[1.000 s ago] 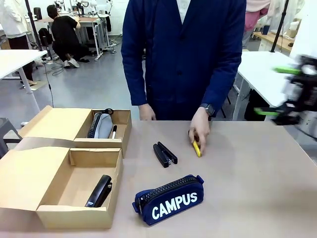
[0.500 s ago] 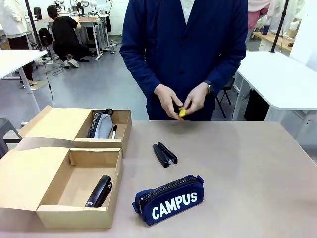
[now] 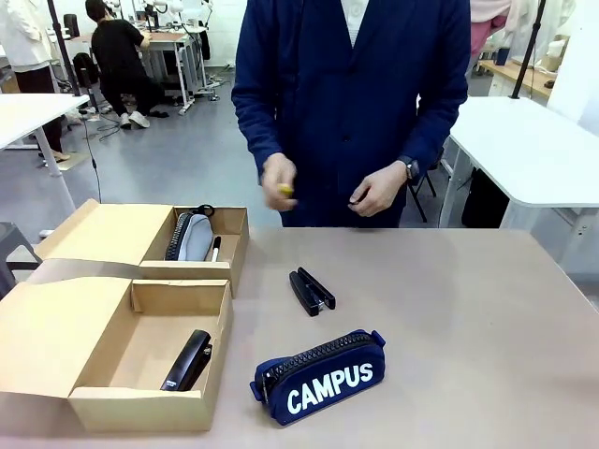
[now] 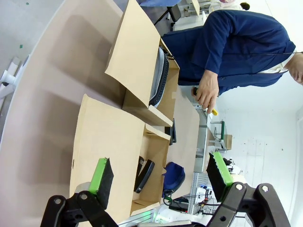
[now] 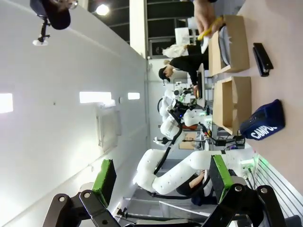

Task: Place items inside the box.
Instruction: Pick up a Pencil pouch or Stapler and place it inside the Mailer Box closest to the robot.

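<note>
The navy "CAMPUS" pencil case (image 3: 320, 376) lies on the table near the front edge, and it also appears as the pencil case (image 5: 262, 124) in the right wrist view. A slim black stapler (image 3: 312, 291) rests behind it at mid-table. The box (image 3: 140, 409) stands open at the front left, its flap lid spread to the left, with another black stapler (image 3: 187, 360) inside. My left gripper (image 4: 160, 172) hangs open above and to the side of the box (image 4: 104, 135). High off the table, my right gripper (image 5: 162, 177) is open and holds nothing.
A smaller cardboard box (image 3: 201, 267) behind the first holds a grey pencil case (image 3: 190, 238). The person stands at the far edge, with a small yellow item (image 3: 284, 190) in one raised hand. The right half of the table (image 3: 487, 327) is bare.
The right gripper has left the front view on the right. The person picked the yellow item off the table, raised it and passed it to the other hand.
</note>
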`<state>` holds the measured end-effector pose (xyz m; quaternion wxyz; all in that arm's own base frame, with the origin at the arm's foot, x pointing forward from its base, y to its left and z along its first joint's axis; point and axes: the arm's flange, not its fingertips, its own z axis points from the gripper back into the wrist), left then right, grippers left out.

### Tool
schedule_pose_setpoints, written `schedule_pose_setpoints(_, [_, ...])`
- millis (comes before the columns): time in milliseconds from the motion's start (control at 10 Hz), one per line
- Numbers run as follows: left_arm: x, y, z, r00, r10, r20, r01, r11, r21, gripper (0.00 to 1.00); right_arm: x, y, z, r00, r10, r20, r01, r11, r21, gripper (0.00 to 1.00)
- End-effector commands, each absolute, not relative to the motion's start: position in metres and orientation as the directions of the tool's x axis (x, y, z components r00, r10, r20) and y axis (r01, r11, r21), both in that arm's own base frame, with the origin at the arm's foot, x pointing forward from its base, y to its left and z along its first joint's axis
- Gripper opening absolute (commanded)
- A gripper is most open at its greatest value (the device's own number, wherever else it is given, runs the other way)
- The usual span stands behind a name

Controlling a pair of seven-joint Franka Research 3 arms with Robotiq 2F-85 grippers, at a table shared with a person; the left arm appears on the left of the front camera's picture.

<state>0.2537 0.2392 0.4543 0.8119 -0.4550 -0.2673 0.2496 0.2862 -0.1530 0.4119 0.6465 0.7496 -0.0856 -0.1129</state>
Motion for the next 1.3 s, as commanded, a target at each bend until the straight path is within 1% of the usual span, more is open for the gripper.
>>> schedule_pose_setpoints(0, [0.254,0.239,0.454,0.731,0.643,0.226,-0.133,0.459,-0.878,1.0,0.283,-0.155,0.416,0.96,-0.273,-0.061,0.019,-0.156,0.988,1.0])
schedule_pose_setpoints(1000, [0.254,0.239,0.454,0.731,0.643,0.226,-0.133,0.459,-0.878,1.0,0.286,-0.153,0.412,0.96,-0.274,-0.059,0.017,-0.151,0.988,1.0])
schedule_pose_setpoints(1100, [0.254,0.239,0.454,0.731,0.643,0.226,-0.133,0.459,-0.878,1.0,0.289,-0.134,0.423,0.963,-0.269,0.002,-0.018,-0.057,0.998,1.0])
schedule_pose_setpoints(1200, [0.254,0.239,0.454,0.731,0.643,0.226,-0.133,0.459,-0.878,1.0,0.298,-0.105,0.437,0.975,-0.203,0.088,-0.08,0.047,0.996,1.0])
